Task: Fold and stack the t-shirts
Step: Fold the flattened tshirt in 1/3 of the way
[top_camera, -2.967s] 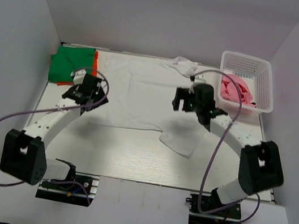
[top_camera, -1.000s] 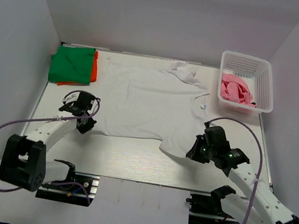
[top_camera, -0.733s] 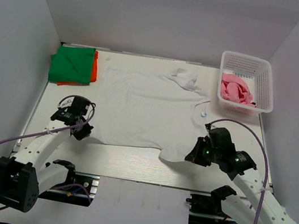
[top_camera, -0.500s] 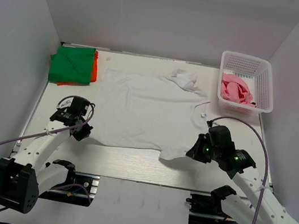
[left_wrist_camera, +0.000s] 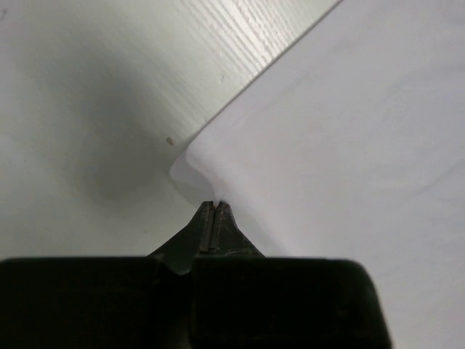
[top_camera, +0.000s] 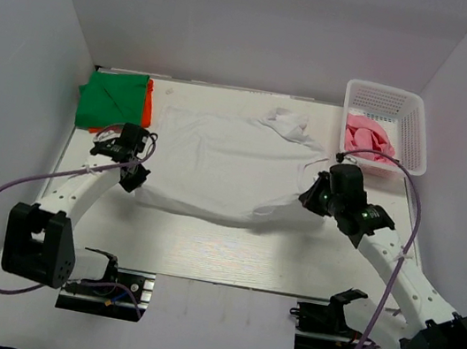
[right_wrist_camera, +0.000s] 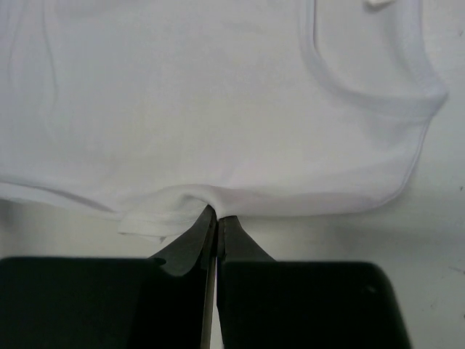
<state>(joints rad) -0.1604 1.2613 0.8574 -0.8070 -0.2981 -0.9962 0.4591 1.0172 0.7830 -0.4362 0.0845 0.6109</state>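
Observation:
The white t-shirt [top_camera: 226,164] lies spread across the middle of the table, its near edge raised. My left gripper [top_camera: 135,183] is shut on the shirt's near left corner [left_wrist_camera: 196,156], its tips [left_wrist_camera: 216,204] pinching the cloth. My right gripper [top_camera: 305,199] is shut on the shirt's near right edge, where a fold of cloth [right_wrist_camera: 174,207] bunches at the tips [right_wrist_camera: 216,213]. The neck opening [right_wrist_camera: 378,94] shows in the right wrist view. A folded green t-shirt [top_camera: 113,101] lies on an orange one [top_camera: 148,103] at the back left. A pink t-shirt [top_camera: 369,142] sits in the basket.
The white lattice basket [top_camera: 388,100] stands at the back right corner. White walls close in the table on three sides. Bare wood-grain tabletop [top_camera: 221,249] shows between the shirt and the arm bases.
Both grippers have moved from the near edge towards the back, carrying the white shirt's near edge with them. The shirt's front edge now lies farther from the arm bases.

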